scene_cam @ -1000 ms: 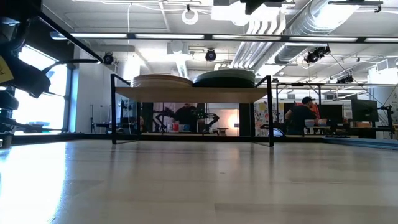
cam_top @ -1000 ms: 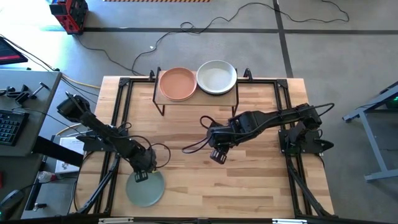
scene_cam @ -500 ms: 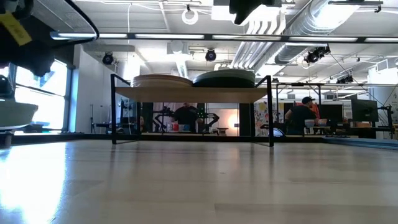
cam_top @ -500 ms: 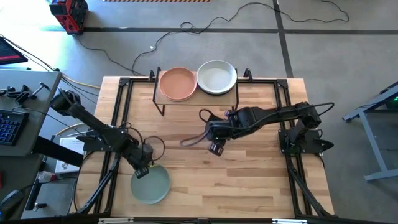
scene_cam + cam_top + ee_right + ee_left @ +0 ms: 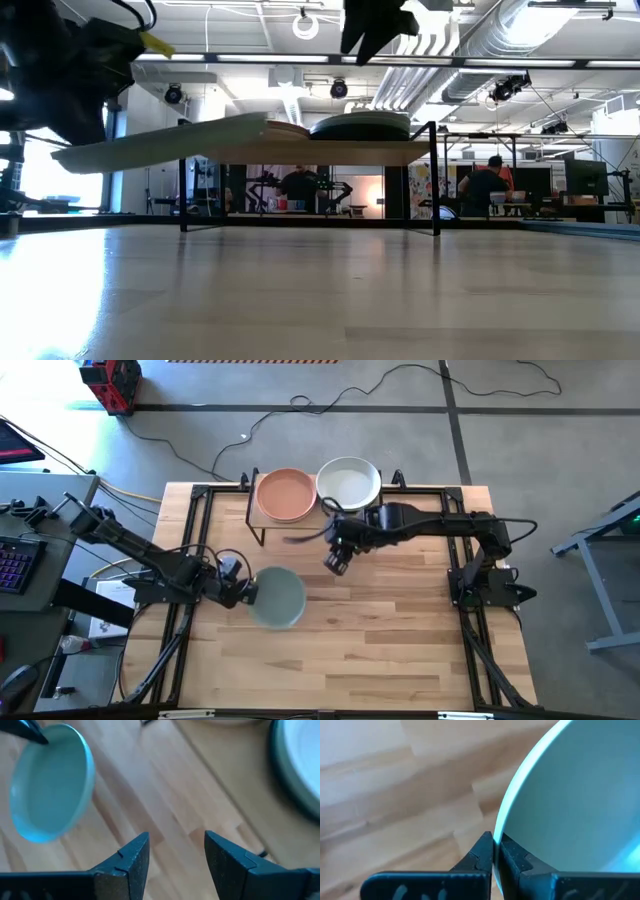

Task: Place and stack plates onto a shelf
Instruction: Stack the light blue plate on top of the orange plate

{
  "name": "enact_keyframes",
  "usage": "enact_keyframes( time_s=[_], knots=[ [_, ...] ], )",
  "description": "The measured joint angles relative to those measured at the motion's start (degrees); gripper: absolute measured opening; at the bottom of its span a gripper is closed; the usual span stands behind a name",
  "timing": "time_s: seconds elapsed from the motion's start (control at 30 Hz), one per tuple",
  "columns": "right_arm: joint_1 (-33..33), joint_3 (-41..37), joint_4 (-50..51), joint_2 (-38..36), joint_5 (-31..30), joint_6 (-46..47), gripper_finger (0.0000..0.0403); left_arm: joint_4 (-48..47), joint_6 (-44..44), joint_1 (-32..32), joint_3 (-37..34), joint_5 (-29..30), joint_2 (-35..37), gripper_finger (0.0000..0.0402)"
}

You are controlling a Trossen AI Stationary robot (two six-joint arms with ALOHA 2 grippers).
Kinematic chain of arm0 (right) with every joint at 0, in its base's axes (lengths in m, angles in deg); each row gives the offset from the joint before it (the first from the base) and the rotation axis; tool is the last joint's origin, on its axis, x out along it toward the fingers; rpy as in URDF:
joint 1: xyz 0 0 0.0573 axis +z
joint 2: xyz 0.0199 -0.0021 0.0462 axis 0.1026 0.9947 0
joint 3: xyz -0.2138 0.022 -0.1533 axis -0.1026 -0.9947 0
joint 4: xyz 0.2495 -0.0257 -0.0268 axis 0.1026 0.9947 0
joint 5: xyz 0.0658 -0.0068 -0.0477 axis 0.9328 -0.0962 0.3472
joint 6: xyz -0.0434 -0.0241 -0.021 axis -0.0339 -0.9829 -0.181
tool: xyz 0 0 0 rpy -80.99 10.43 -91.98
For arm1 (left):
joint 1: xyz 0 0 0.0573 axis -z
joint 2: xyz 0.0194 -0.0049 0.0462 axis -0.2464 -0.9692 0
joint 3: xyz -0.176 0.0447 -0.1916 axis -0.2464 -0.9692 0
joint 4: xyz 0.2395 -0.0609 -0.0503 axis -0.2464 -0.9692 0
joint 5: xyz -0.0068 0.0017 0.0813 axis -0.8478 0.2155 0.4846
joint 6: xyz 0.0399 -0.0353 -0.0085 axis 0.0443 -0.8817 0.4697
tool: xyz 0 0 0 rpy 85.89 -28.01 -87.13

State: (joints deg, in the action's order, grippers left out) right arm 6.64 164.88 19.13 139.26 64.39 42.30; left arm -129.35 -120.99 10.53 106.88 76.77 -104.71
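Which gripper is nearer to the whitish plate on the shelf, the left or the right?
The right. The right gripper hangs open just in front of the whitish plate on the shelf. The left gripper is farther off, clamping the pale green plate.

I count 3 plates showing from above: 1 peach (image 5: 286,494), 1 whitish (image 5: 349,482), 1 sage green (image 5: 277,597). Also 1 shelf (image 5: 268,518), 2 arms, and 2 grippers: left (image 5: 249,592), right (image 5: 336,561).
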Motion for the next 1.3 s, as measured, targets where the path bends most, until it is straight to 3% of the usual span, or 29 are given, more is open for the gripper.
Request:
enact_keyframes(
  time_s=[0.2,0.8,1.3],
  knots=[
    [-3.6,0.0,-6.0,0.0,1.4,-5.7,0.0164,1.1,0.9,-4.6,0.7,2.1,-0.1,0.0000],
    [-12.3,0.0,-22.1,0.0,2.1,-21.5,0.0161,-10.5,24.3,-24.2,16.8,4.8,-0.4,0.0000],
    [-17.5,0.0,-22.9,0.0,0.8,-29.4,0.0161,-13.5,45.4,-47.5,30.8,4.4,-1.0,0.0000]
  ],
)
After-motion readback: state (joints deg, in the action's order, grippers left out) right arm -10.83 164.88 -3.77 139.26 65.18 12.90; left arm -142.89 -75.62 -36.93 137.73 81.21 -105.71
